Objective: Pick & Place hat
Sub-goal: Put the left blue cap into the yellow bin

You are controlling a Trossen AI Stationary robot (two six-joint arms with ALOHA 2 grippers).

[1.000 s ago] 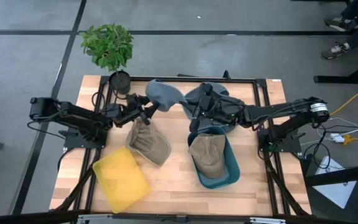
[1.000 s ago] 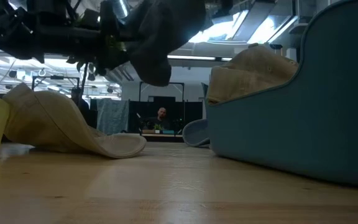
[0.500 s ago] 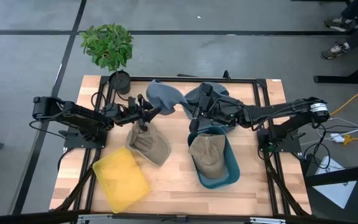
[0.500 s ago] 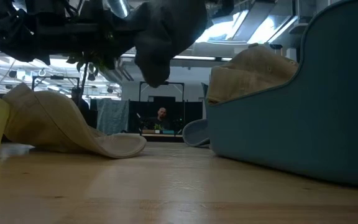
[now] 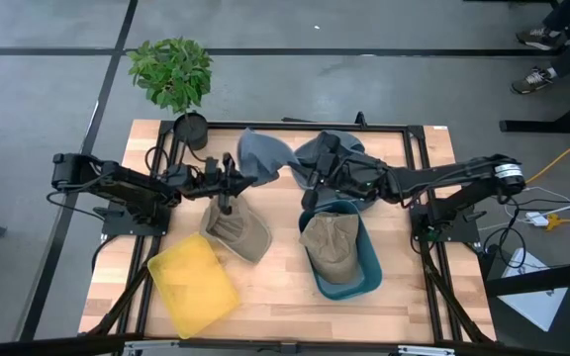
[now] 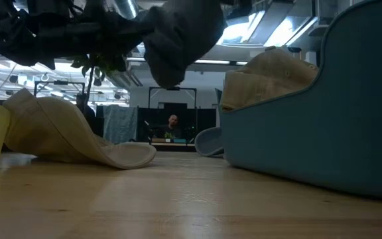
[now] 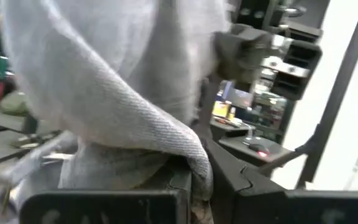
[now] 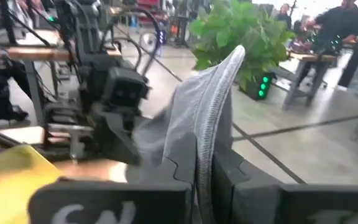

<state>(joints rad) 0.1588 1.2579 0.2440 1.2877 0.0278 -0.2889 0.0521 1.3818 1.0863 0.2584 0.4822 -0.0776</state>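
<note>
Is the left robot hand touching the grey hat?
Touching. In the left wrist view, the left gripper has its fingers shut on a fold of the grey hat.

Grey hat [image 8: 199, 134] in right end effector [image 8: 204, 180]

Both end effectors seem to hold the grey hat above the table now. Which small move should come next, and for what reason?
Probably the right end effector should open and release. The grey hat hangs in the air between both arms, and the left end effector is now shut on its other edge, so the hand-over looks complete. The left arm could then carry it toward the yellow bin; the blue bin already holds a tan hat.
</note>
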